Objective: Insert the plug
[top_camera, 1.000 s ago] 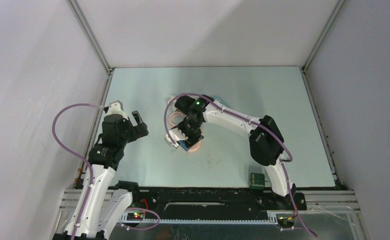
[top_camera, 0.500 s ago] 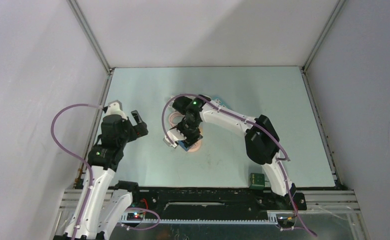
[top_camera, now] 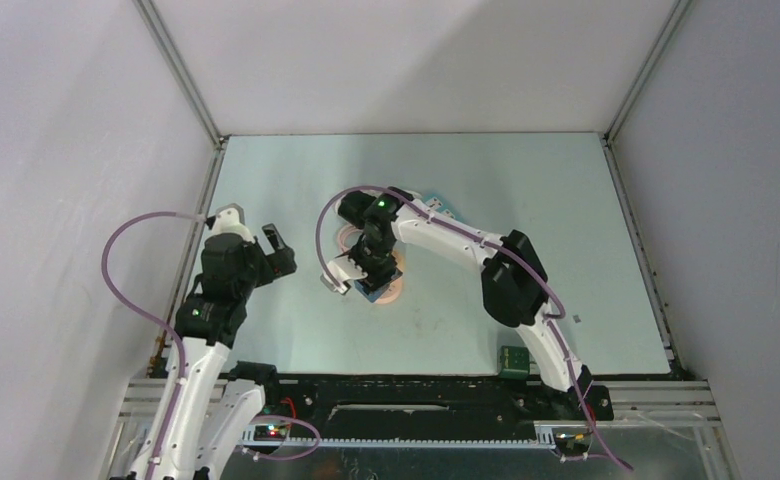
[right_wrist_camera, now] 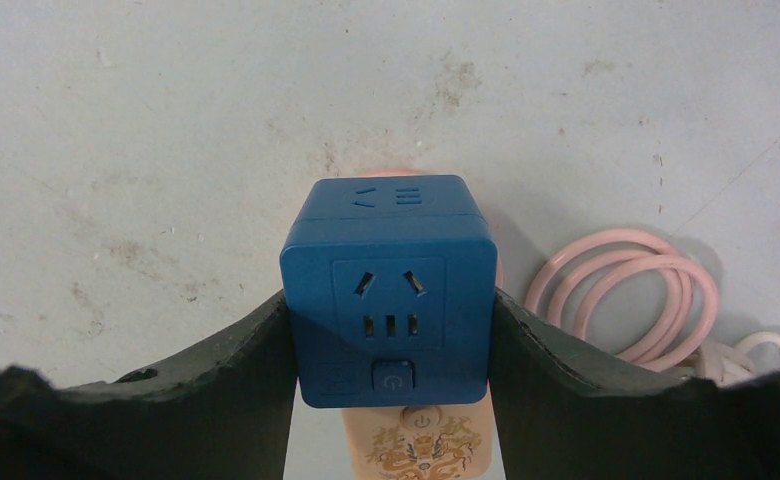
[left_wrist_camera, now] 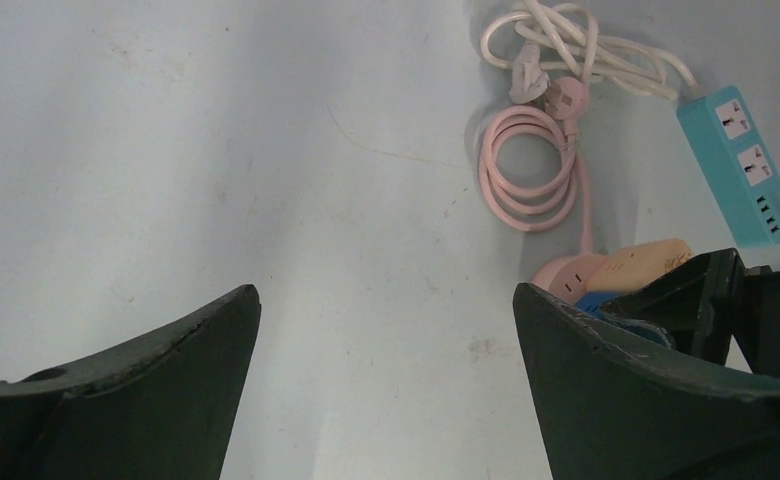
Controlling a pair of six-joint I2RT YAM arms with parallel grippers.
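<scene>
My right gripper [right_wrist_camera: 388,312] is shut on a blue cube adapter [right_wrist_camera: 388,290], gripping its two sides. The cube's socket face and power button point at the wrist camera, and its underside is hidden. It sits directly over a pink power strip with a gold dragon print [right_wrist_camera: 421,440]. In the top view the cube [top_camera: 374,288] and strip [top_camera: 394,291] are at the table's middle, under the right gripper [top_camera: 370,277]. My left gripper [top_camera: 278,250] is open and empty to the left, and the left wrist view [left_wrist_camera: 386,300] shows bare table between its fingers.
The strip's pink cord lies coiled [left_wrist_camera: 528,170] beside a white cable bundle [left_wrist_camera: 576,45]. A teal power strip [left_wrist_camera: 751,165] lies to the right of them. A small green box [top_camera: 513,360] sits near the right arm's base. Grey walls enclose the table.
My right arm has shifted a little to the left with the blue cube in its grip. The left arm has barely moved.
</scene>
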